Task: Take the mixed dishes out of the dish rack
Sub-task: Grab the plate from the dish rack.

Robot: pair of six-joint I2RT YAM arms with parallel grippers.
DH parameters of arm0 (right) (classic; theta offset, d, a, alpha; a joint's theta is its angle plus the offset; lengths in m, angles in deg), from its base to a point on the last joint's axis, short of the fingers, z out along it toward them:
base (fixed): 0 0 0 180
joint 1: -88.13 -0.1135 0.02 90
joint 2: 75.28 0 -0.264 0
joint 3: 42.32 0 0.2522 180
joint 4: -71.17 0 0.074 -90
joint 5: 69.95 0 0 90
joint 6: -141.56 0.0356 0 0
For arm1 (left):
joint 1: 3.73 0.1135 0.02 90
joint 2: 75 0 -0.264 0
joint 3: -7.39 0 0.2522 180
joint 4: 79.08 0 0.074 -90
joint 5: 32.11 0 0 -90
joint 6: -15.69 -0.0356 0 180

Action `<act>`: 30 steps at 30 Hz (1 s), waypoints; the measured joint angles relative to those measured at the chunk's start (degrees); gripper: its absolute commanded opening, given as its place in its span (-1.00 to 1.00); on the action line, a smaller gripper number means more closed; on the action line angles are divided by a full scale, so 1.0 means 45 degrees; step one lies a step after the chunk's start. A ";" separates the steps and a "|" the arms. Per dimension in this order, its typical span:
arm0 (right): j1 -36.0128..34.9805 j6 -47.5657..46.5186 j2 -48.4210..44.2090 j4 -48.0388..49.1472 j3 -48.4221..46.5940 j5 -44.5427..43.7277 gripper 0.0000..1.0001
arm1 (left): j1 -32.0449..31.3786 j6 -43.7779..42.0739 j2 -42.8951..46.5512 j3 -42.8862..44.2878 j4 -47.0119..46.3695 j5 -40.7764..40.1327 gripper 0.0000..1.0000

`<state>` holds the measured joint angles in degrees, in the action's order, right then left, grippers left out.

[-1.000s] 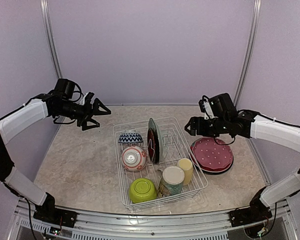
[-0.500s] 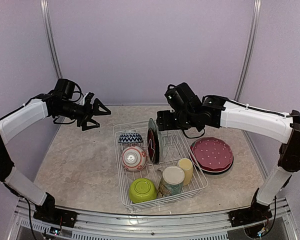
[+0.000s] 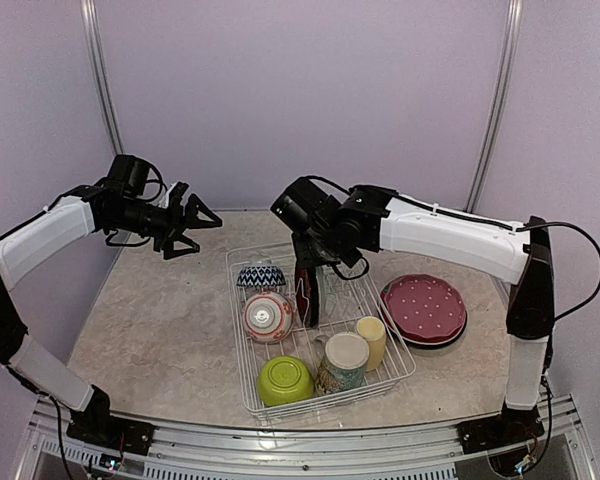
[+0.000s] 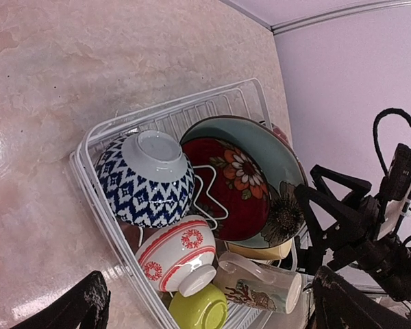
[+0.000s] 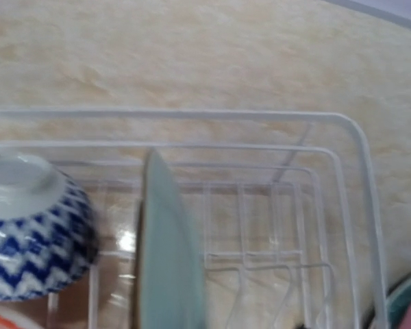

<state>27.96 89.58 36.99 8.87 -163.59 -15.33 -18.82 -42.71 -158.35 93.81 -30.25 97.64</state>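
The right gripper (image 3: 306, 265) is open above the teal-rimmed plate (image 5: 168, 260) standing in the dish rack (image 5: 192, 114). A crooked pinch could tip it onto the blue bowl (image 5: 27, 233). The left gripper (image 3: 206, 238) is open too.

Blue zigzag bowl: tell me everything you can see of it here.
The blue zigzag bowl is round, glossy and ceramic-looking, with a dark blue and white zigzag pattern and a plain pale foot ring. It lies overturned, foot up and slightly tilted, in the far left corner of the white wire rack. The red-and-white bowl sits right beside it, the upright plates on its other side.
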 measured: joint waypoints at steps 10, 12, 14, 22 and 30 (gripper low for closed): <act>-0.0311 0.0646 0.1666 -0.2229 -0.1787 -0.1549 -0.37 | -0.0029 0.0000 -0.0005 0.0005 0.0029 0.0015 0.98; -0.0359 0.0816 0.1943 -0.2540 -0.2176 -0.1744 -0.42 | -0.0029 -0.0005 -0.0005 0.0005 0.0034 -0.0015 0.98; -0.0374 0.0923 0.2220 -0.2778 -0.2501 -0.1996 -0.48 | -0.0029 -0.0005 -0.0005 0.0005 0.0029 -0.0015 0.98; -0.0437 0.1224 0.2982 -0.3463 -0.3206 -0.2438 -0.77 | -0.0029 -0.0005 -0.0005 0.0005 0.0024 -0.0044 0.98; -0.0491 0.1375 0.3201 -0.3929 -0.3643 -0.2696 -1.00 | -0.0029 -0.0005 -0.0005 0.0005 0.0024 -0.0102 0.98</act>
<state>25.76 95.76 51.39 -8.81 -179.98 -27.46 -18.95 -42.74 -158.37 93.84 -30.14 97.18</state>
